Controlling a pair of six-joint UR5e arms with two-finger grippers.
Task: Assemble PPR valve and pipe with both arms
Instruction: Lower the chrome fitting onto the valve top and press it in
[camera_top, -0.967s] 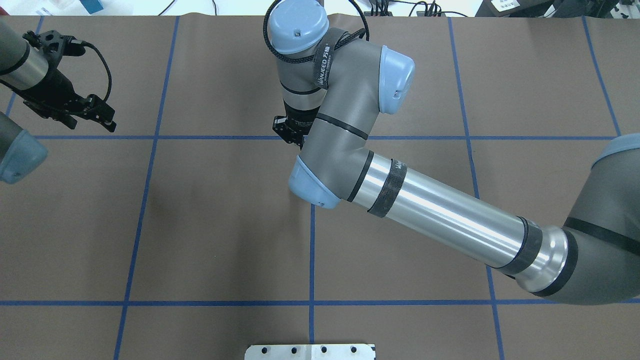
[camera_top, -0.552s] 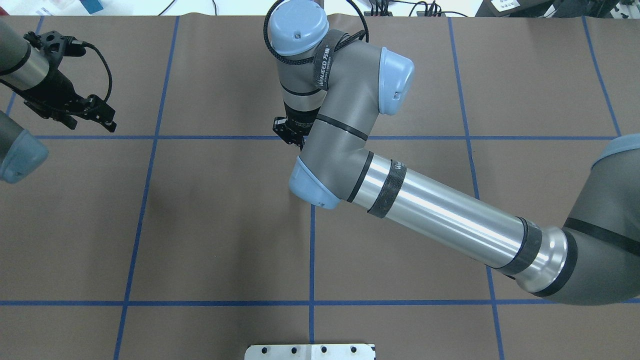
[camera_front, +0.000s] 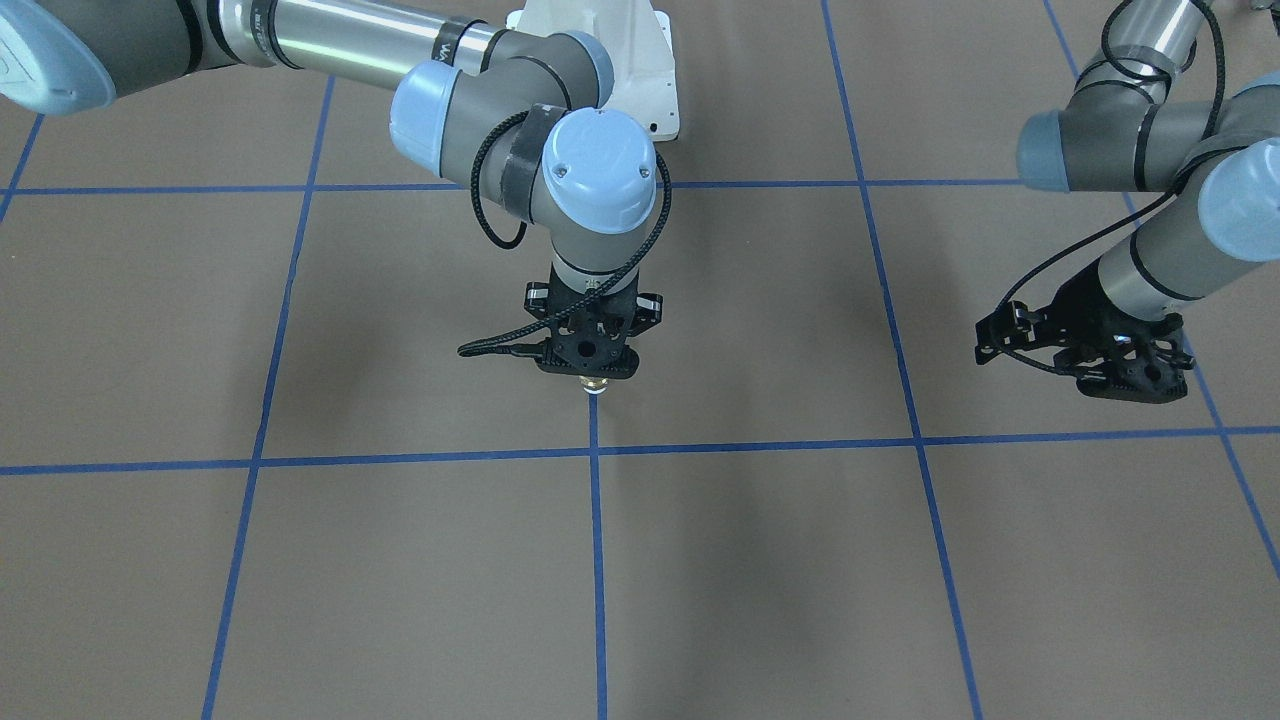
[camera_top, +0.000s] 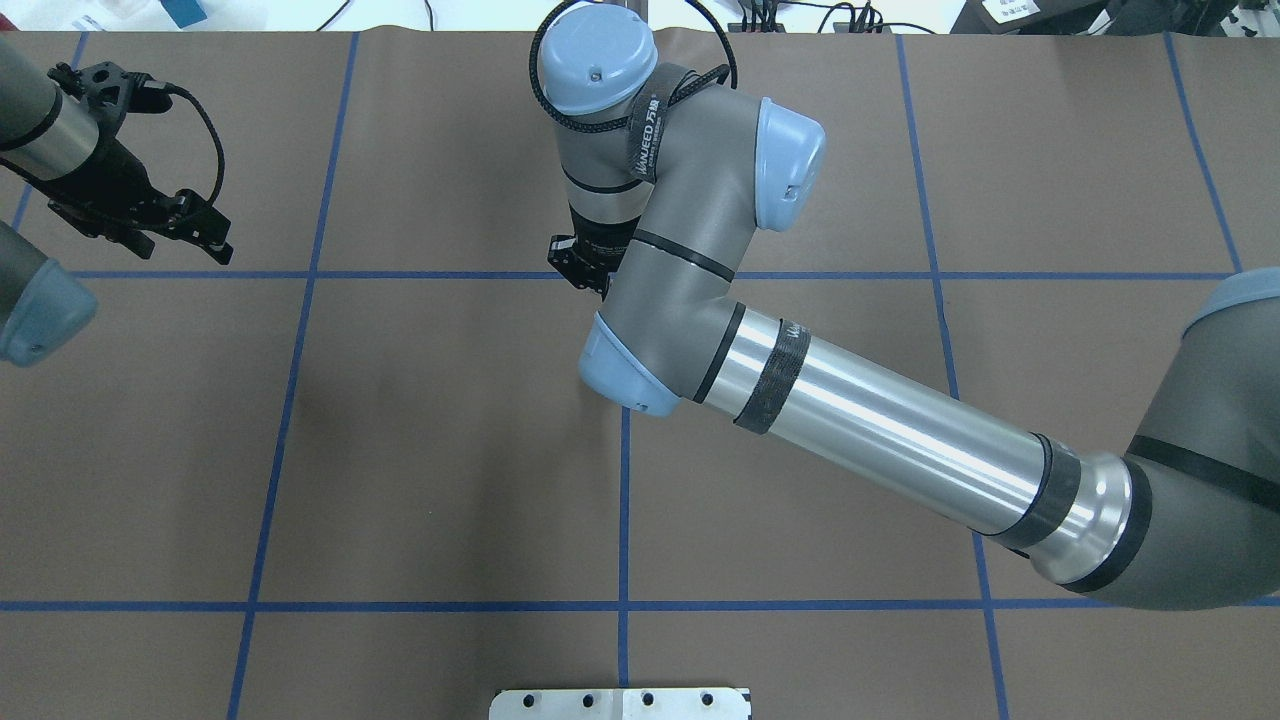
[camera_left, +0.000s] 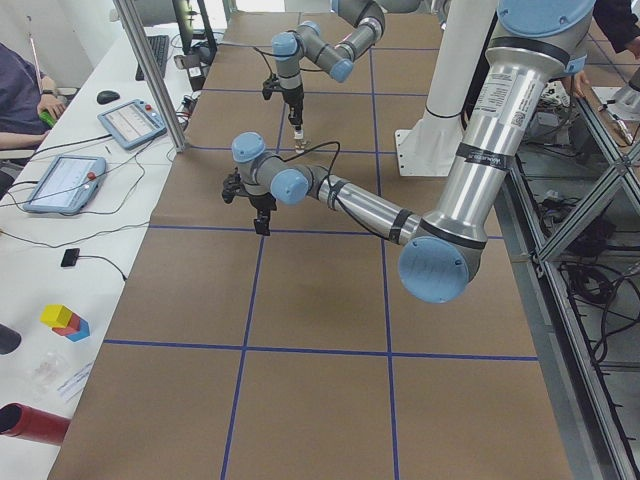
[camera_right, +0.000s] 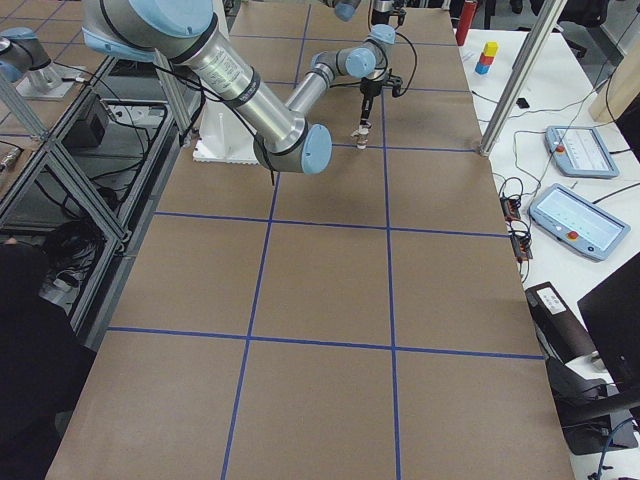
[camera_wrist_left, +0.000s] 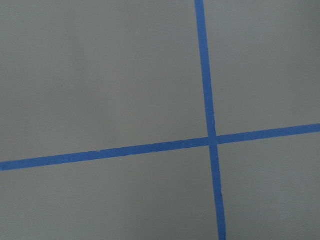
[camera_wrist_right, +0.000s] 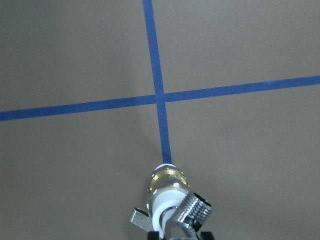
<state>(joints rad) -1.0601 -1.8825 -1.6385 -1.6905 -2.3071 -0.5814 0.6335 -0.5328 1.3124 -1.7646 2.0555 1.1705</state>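
Observation:
My right gripper (camera_front: 592, 372) points straight down over the middle blue line and is shut on the PPR valve (camera_wrist_right: 169, 181). The valve's brass body and white ring hang below the fingers, well above the table; its tip shows in the front view (camera_front: 596, 387). The shiny silver pipe (camera_wrist_right: 195, 211) sits against the valve's upper end beside the grey lever (camera_wrist_right: 140, 217); I cannot tell whether they are joined. In the overhead view my right wrist hides both. My left gripper (camera_top: 212, 236) hovers open and empty far to the left, but on the right in the front view (camera_front: 1135, 378).
The brown table cover carries a grid of blue tape lines (camera_top: 624, 500). The white bolted pedestal (camera_top: 620, 703) stands at the near edge. My right forearm (camera_top: 880, 430) spans the right half. Tablets and cables lie on the side bench (camera_right: 565, 150).
My right wrist has barely moved. The left arm has barely moved.

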